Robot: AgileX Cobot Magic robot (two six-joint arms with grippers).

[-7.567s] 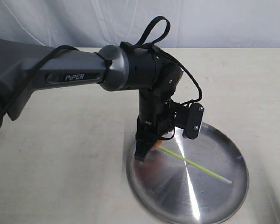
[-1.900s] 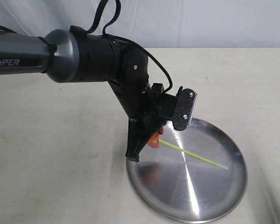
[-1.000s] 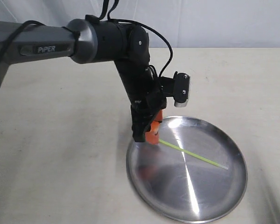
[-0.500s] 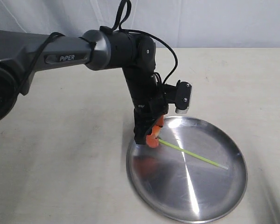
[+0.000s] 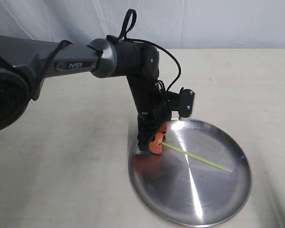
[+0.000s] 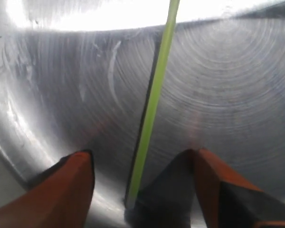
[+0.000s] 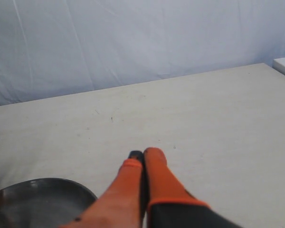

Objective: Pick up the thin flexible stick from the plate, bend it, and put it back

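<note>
The thin yellow-green stick [image 5: 194, 157] lies straight on the round silver plate [image 5: 204, 194], its pale tip toward the right rim. My left gripper [image 5: 152, 145] is down at the plate's left edge, right at the stick's near end. In the left wrist view the stick [image 6: 152, 102] runs between the two orange fingers of the left gripper [image 6: 140, 154], which stands open with a gap on either side; the plate [image 6: 228, 95] fills that view. My right gripper [image 7: 143, 154] is shut on nothing above the bare table and does not show in the exterior view.
The beige table [image 5: 61, 166] surrounds the plate, with a white cloth backdrop [image 5: 218, 21] behind. The plate's dark rim [image 7: 38, 190] shows in a corner of the right wrist view. The left arm's cable [image 5: 173, 57] loops above the wrist.
The left arm has swung and turned its wrist, then lowered the open gripper onto the plate's left edge around the stick's end. The stick has barely shifted.
</note>
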